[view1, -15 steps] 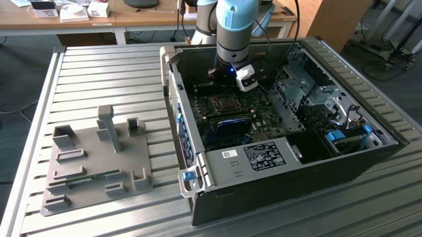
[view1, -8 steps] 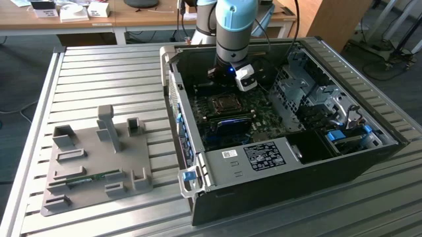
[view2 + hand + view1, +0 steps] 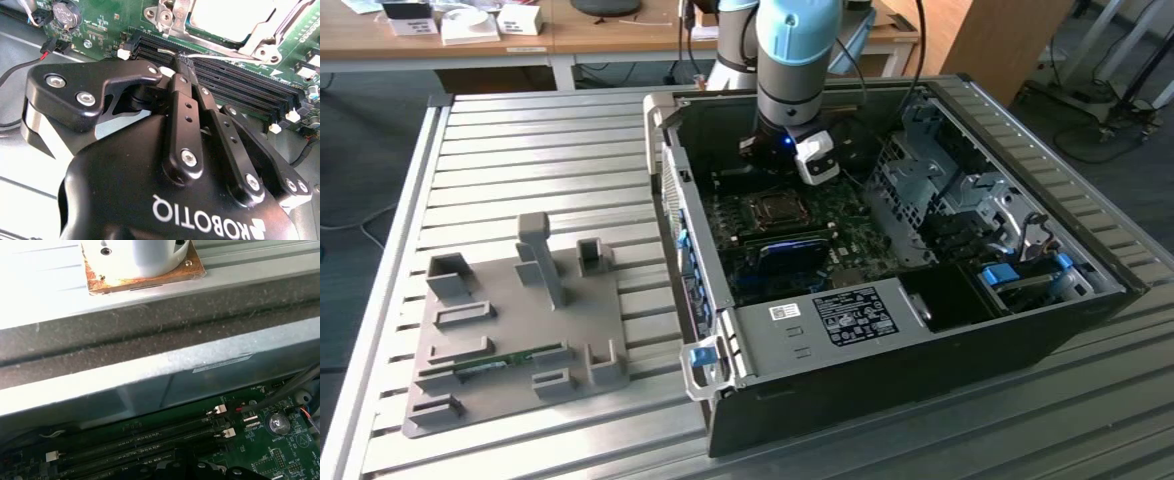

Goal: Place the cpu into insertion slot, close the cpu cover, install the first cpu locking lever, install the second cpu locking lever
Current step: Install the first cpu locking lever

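Matte black fingers (image 3: 182, 65), pressed narrow together, hover beside the silvery cpu (image 3: 232, 17) under its metal cover (image 3: 260, 37).

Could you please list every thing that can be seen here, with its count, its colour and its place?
computer case: one, black, lying open on the slatted table.
table: one, silver metal slats, under the case.
motherboard: one, dark green, inside the case.
cpu: one, silvery top, in the socket area in the second wrist view.
cpu cover: one, silvery metal frame, around the cpu.
memory slots: several, long and black, beside the cpu cover.
fixture plate: one, grey, on the table at the exterior view's left.
robot arm: one, light blue and grey, reaching down into the case.
gripper: one, black, jaws closed together over the memory slots.
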You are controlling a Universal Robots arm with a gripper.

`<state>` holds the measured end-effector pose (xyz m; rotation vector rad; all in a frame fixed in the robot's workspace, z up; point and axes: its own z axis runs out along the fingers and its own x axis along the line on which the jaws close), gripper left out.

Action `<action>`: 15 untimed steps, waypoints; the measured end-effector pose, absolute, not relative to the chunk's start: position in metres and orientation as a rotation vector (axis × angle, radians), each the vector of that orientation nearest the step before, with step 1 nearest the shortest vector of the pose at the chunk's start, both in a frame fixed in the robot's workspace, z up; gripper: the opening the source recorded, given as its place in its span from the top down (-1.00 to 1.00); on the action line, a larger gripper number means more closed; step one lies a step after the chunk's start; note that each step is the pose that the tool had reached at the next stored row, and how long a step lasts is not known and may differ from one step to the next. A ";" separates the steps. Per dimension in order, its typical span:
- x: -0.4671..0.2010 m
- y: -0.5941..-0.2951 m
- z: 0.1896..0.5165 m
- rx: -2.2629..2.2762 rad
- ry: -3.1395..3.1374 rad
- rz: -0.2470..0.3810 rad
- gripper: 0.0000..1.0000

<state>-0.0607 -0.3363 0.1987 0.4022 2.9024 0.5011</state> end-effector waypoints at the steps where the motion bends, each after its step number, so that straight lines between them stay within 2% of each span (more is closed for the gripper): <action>1: -0.061 -0.336 0.199 0.402 2.902 0.501 0.79; 15: -0.062 -0.338 0.195 0.398 2.890 0.499 0.79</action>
